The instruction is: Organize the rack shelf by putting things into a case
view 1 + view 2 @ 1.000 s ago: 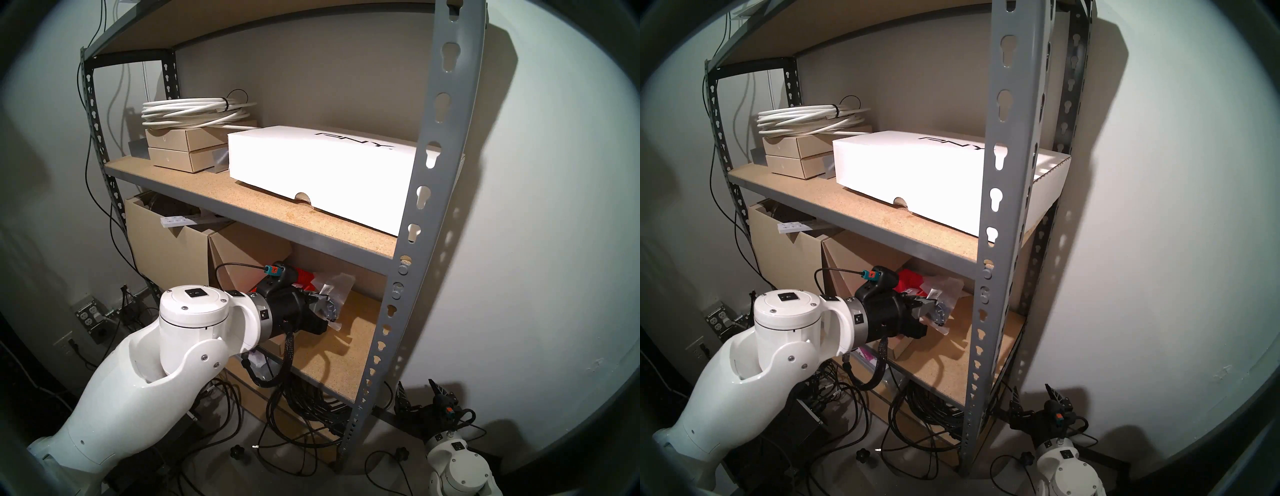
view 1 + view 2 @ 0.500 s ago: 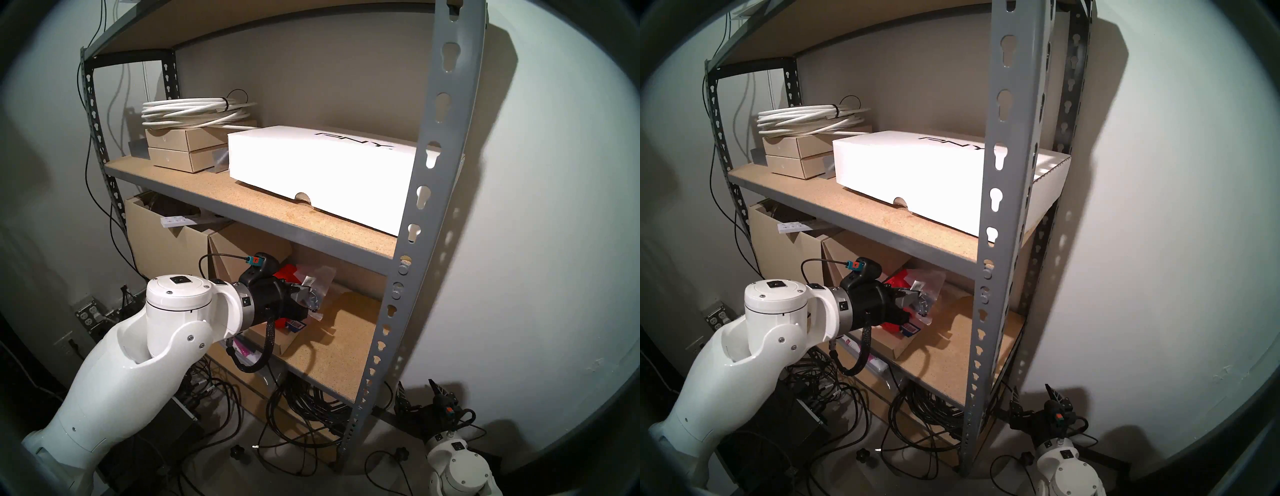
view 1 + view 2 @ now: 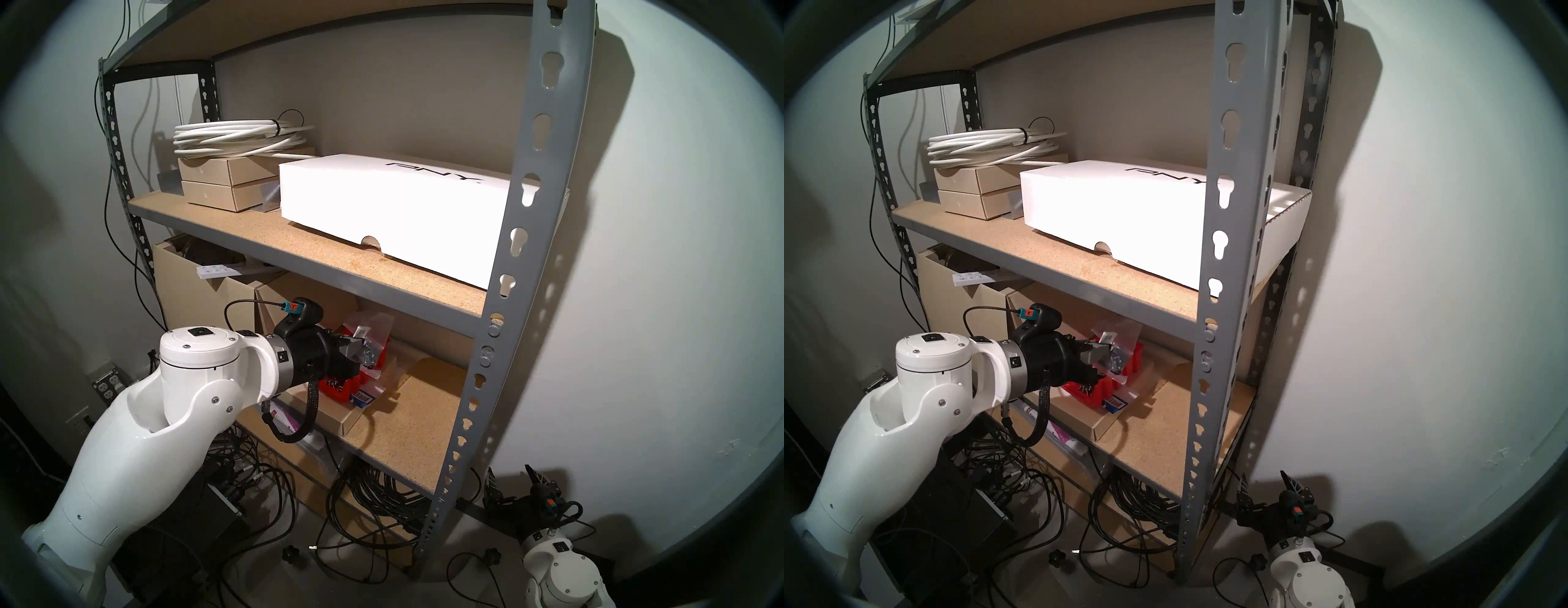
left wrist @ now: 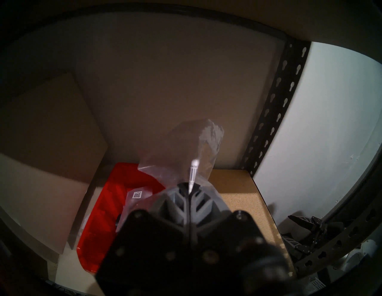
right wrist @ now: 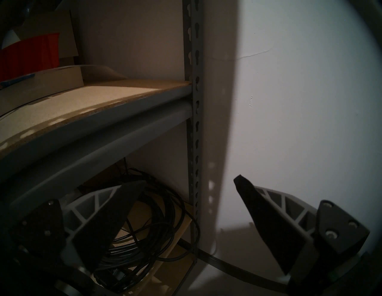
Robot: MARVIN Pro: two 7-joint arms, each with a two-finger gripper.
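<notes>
Red bin (image 3: 373, 373) holding labelled packet (image 4: 137, 194), bag (image 3: 373, 335) above

Clear bag (image 3: 373, 335) above the bin (image 3: 339, 388) (bin on flat carton (image 3: 335, 414)), shelf (image 3: 424, 407)

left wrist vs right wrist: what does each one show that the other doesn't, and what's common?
Left wrist only: the left gripper, shut on a clear plastic bag of black parts, held above a small red plastic bin; inside the bin lies a flat clear packet with a white QR label.

Right wrist only: the right gripper, open and holding nothing, low beside the rack; a black cable tangle under the shelf.

Both: the tan speckled chipboard shelf, a grey slotted upright, the red bin.
</notes>
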